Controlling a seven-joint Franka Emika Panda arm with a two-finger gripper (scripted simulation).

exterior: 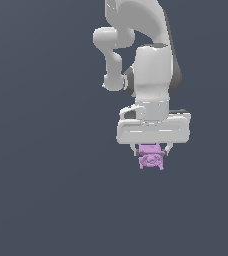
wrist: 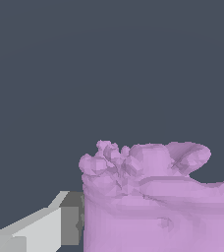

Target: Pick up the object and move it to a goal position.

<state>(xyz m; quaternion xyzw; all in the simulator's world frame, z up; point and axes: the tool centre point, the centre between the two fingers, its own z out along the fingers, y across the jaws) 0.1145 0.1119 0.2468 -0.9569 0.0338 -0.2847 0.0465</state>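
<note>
The object (exterior: 151,157) is a small lilac lumpy block with a knobbly surface. It sits between the two short fingers of my white gripper (exterior: 151,149), just under the wide gripper body, and pokes out below it. The gripper is shut on it. In the wrist view the object (wrist: 158,202) fills the near part of the picture, with one grey-and-white finger (wrist: 67,224) pressed against its side. The other finger is mostly out of frame at the right edge.
The white arm (exterior: 148,70) rises above the gripper in the exterior view. The background is a plain dark blue-grey surface (exterior: 46,175) with no other objects in view.
</note>
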